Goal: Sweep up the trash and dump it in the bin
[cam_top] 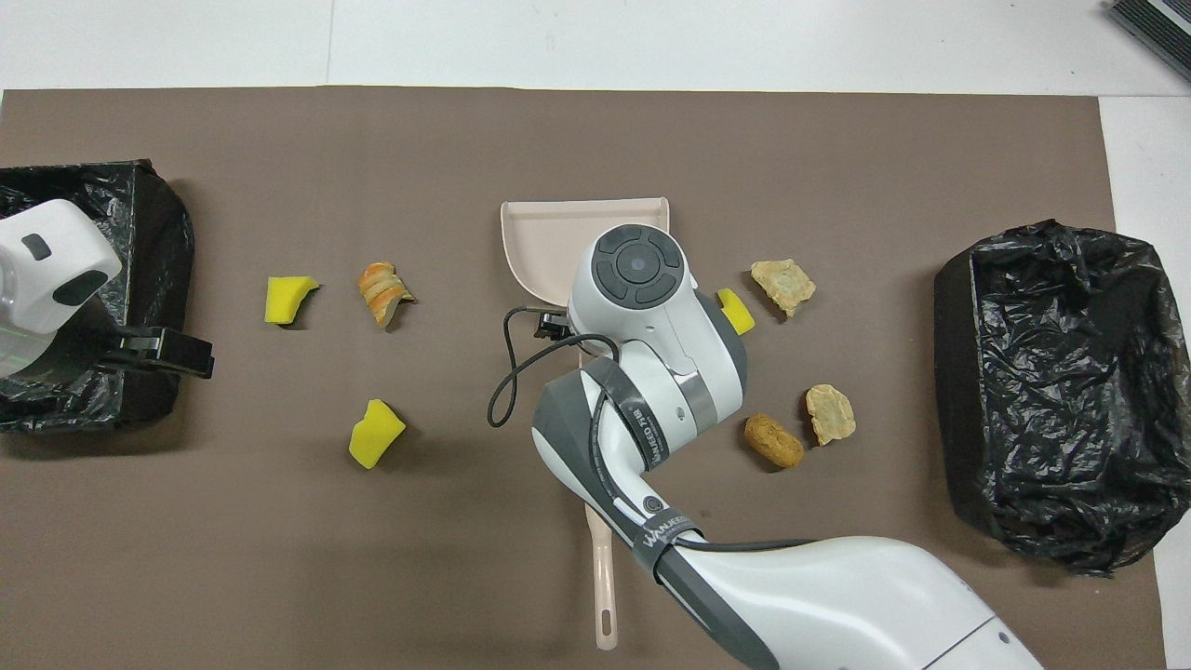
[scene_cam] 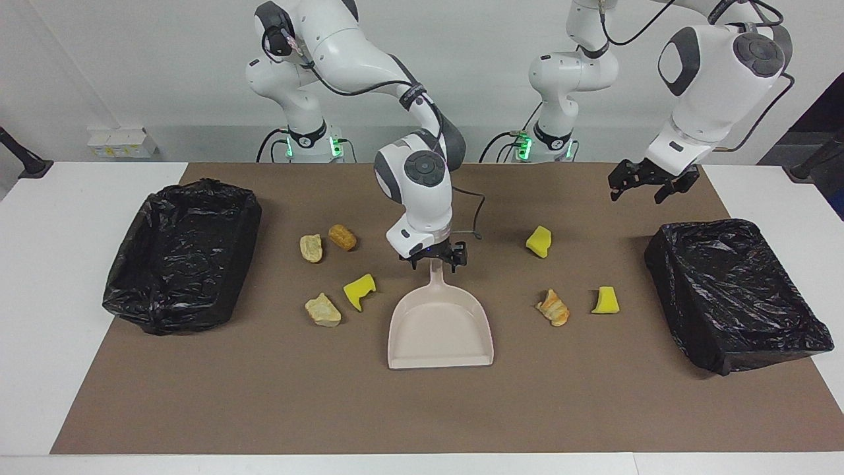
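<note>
The right arm [cam_top: 651, 372] covers the dustpan's handle [cam_top: 582, 354], the brush's upper end [cam_top: 603, 558] and part of one yellow sponge chunk [cam_top: 737, 312].

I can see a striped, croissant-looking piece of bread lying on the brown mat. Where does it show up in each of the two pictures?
Facing view: the croissant-like bread piece lies right of centre, low, beside a yellow sponge chunk.
Overhead view: the same piece lies left of centre, beside that chunk.
Shared landmark: the beige dustpan at the mat's middle; the piece lies toward the left arm's end from it.
</note>
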